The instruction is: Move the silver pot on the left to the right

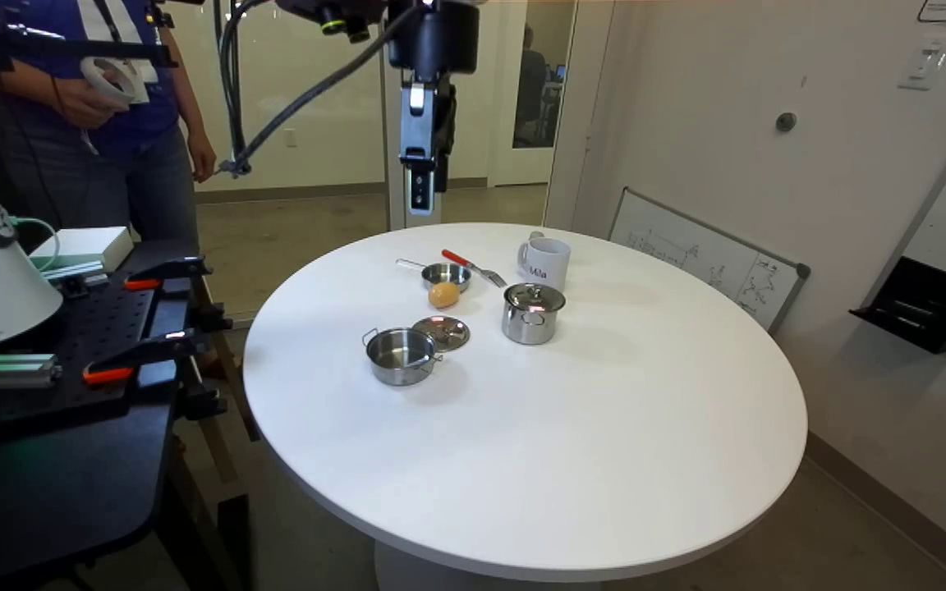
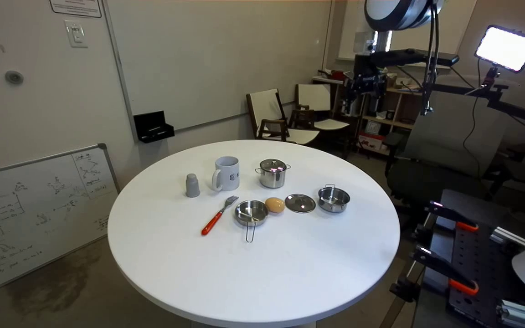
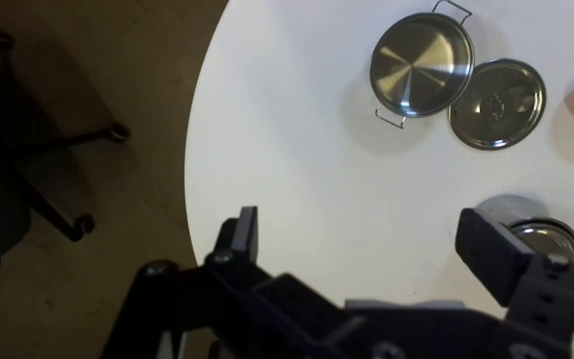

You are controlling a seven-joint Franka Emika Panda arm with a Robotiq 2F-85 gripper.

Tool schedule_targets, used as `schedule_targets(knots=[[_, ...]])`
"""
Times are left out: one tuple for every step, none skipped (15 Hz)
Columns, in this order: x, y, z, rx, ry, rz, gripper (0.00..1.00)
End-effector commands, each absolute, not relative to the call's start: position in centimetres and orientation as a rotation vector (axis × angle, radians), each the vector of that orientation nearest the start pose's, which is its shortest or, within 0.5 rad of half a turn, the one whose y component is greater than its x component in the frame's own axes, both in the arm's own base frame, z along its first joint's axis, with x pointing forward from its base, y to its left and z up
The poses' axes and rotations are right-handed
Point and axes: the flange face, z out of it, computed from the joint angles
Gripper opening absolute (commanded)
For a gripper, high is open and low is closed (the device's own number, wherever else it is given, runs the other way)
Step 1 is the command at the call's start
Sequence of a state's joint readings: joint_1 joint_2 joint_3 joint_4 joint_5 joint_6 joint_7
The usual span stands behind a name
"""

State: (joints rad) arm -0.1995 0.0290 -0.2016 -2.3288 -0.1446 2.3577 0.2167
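Observation:
The silver pot (image 1: 401, 359), low and wide with two wire handles, stands upright on the white round table (image 1: 604, 460). It also shows in an exterior view (image 2: 334, 200) and near the top of the wrist view (image 3: 421, 65), with nothing in it. My gripper (image 3: 358, 214) is open, with bare table between its fingers. In both exterior views the gripper (image 1: 421, 197) (image 2: 362, 107) hangs high above the table, apart from the pot.
A loose lid (image 1: 443, 332) lies beside the pot. An egg (image 2: 275, 205), a small pan (image 2: 251, 212), a red-handled fork (image 2: 219, 216), a mug (image 2: 227, 174), a grey cup (image 2: 192, 186) and a taller lidded pot (image 1: 530, 318) stand or lie nearby.

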Motion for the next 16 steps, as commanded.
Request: schedule_targets(knots=[[46.7,-19.1,30.7,-3.110,0.779,0.145,1.00],[46.6,-19.0,31.4,-3.111,0.766,0.138,1.00],[46.7,-19.5,30.5,-3.129,0.802,0.118,1.00],[46.7,-19.3,30.5,-3.127,0.794,0.127,1.00],[46.7,-19.3,30.6,-3.125,0.791,0.129,1.00],[46.7,-19.2,30.7,-3.125,0.789,0.130,1.00],[46.7,-19.2,30.8,-3.125,0.788,0.131,1.00],[46.9,-19.2,30.1,-3.116,0.780,0.139,1.00],[47.2,-19.0,28.6,-3.089,0.751,0.154,1.00],[47.3,-18.9,27.5,-3.061,0.746,0.171,1.00],[47.4,-18.7,25.8,-3.016,0.734,0.180,1.00],[47.5,-18.5,24.4,-2.967,0.728,0.182,1.00],[47.5,-18.4,22.7,-2.922,0.728,0.185,1.00],[47.5,-18.4,21.2,-2.893,0.721,0.189,1.00],[47.5,-18.4,19.8,-2.863,0.714,0.186,1.00],[47.5,-18.4,18.4,-2.851,0.709,0.201,1.00]])
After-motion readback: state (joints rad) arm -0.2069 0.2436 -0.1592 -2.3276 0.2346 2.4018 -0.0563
